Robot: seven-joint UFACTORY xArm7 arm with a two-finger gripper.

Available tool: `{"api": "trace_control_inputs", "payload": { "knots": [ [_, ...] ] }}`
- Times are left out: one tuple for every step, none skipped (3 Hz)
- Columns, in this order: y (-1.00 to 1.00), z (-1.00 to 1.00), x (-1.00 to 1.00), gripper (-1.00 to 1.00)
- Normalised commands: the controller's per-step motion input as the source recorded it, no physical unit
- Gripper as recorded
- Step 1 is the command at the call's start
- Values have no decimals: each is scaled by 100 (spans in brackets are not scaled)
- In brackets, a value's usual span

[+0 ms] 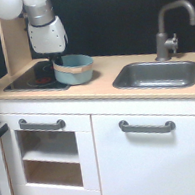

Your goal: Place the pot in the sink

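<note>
pot (74,69) tilted on stovetop (32,80) edge, sink (156,74) at 3 o'clock; gripper (57,60) at pot rim, finger state unclear.

The single arm (8,6) enters from the upper corner on the exterior view's left as a thick white link running roughly horizontal. It bends downward at a grey metallic cylindrical joint (39,12), below which sits a rounded white wrist housing (47,35), oriented near vertical. The gripper (54,60) projects downward from the housing as a short dark assembly (blurred, largely in shadow). Finger separation cannot be determined from this view; individual fingertips are not distinguishable.
</note>
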Motion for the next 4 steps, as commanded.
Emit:
{"api": "trace_control_inputs", "payload": {
  "knots": [
    [-80, 100, 92, -100],
    [86, -100, 100, 56],
    [-25, 100, 100, -99],
    [37, -100, 94, 44]
  ]
}}
